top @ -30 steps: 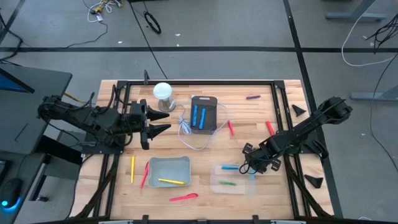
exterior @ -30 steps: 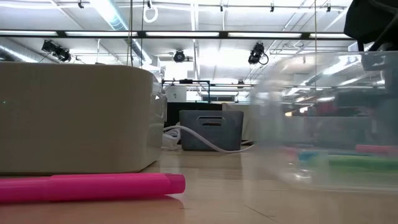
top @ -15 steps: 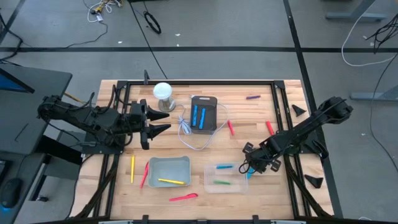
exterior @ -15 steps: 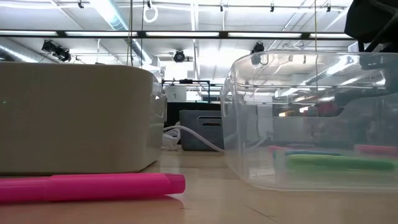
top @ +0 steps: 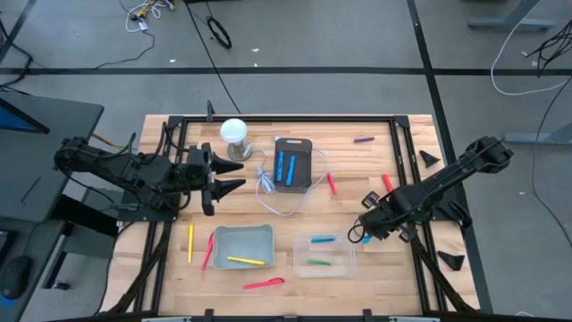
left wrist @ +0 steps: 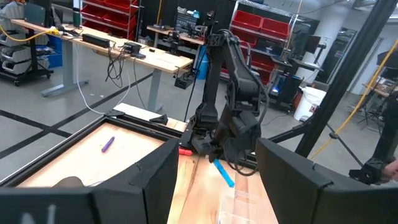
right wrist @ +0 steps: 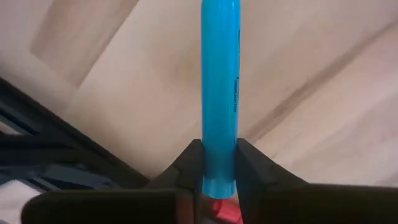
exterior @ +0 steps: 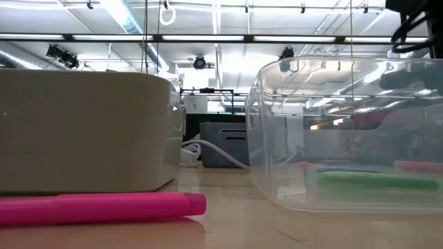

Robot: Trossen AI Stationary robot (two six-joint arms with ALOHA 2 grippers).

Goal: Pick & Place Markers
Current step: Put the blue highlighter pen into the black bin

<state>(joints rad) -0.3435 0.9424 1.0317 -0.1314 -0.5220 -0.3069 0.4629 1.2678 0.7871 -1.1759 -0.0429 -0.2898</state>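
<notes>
My right gripper (top: 360,236) (right wrist: 219,149) is shut on a light-blue marker (right wrist: 219,74) (left wrist: 225,174), just right of the clear box (top: 323,253) that holds a blue and a green marker. My left gripper (top: 238,174) is open and waits at the table's left, touching nothing. Two blue markers lie in the dark tray (top: 292,164), and a yellow one lies in the grey tray (top: 243,246). Loose on the wood are a yellow marker (top: 190,241), a red one (top: 208,250), a pink one (top: 264,283) (exterior: 104,207), two more red ones (top: 332,183) (top: 387,183) and a purple one (top: 363,139). My right gripper pinches the light-blue marker near one end (right wrist: 219,168) between its two fingers (right wrist: 189,158). The marker lies along the fingers and sticks out forward past their tips. It slants down toward the table beside the clear box, most of its length off the wood.
A white round lamp (top: 234,132) and a white coiled cable (top: 268,188) sit near the dark tray. A black frame (top: 286,117) runs round the table. In the low view the grey tray (exterior: 83,131) and the clear box (exterior: 346,131) stand close in front.
The clear box slid a little toward the table's left and came to rest. My right gripper, still shut on the light-blue marker, then rose and drew slightly toward the far-right, carrying the marker up beside the box.
</notes>
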